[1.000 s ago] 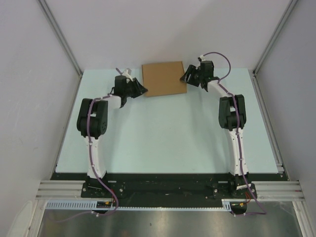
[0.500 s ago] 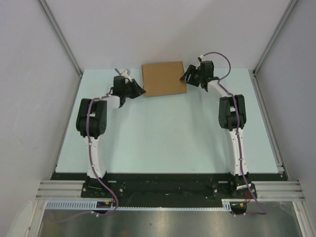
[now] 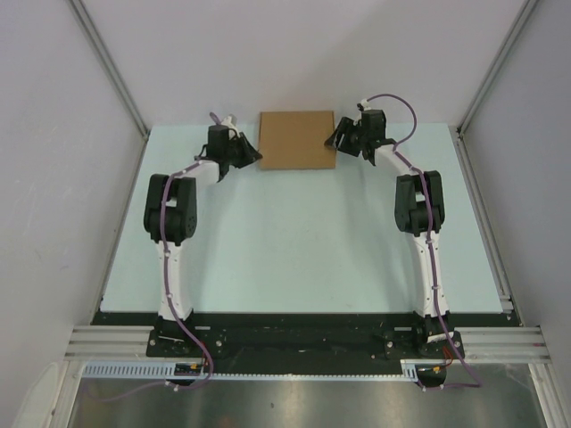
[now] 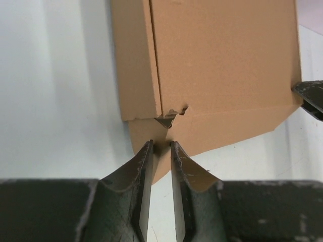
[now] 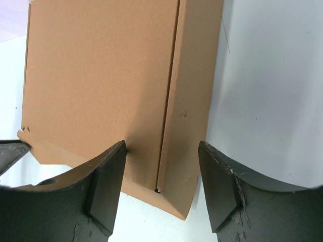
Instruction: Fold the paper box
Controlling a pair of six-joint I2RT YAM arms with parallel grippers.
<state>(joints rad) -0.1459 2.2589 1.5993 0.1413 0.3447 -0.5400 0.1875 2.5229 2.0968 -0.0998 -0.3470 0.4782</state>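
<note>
The paper box (image 3: pixel 297 138) lies flat at the far edge of the table, brown cardboard with a folded side strip and an angled near flap (image 4: pixel 222 60) (image 5: pixel 101 75). My left gripper (image 3: pixel 253 157) is at its near-left corner. In the left wrist view its jaws (image 4: pixel 161 146) stand a narrow gap apart, with the tip of the corner flap showing between the fingertips. My right gripper (image 3: pixel 337 139) is open at the box's right edge. Its fingers (image 5: pixel 162 146) straddle the right side strip near the box's corner, without pressing it.
The pale green table mat (image 3: pixel 294 241) is walled in by white panels on three sides, with metal rails (image 3: pixel 111 67) in the corners. The box sits against the back wall. Each wrist view shows the other gripper's dark fingertip (image 4: pixel 310 96) (image 5: pixel 10 151) at the box's edge.
My left gripper has moved a little at the box's near-left corner, and its jaws have narrowed. The box has shifted slightly right and squared up. The right arm is unchanged.
</note>
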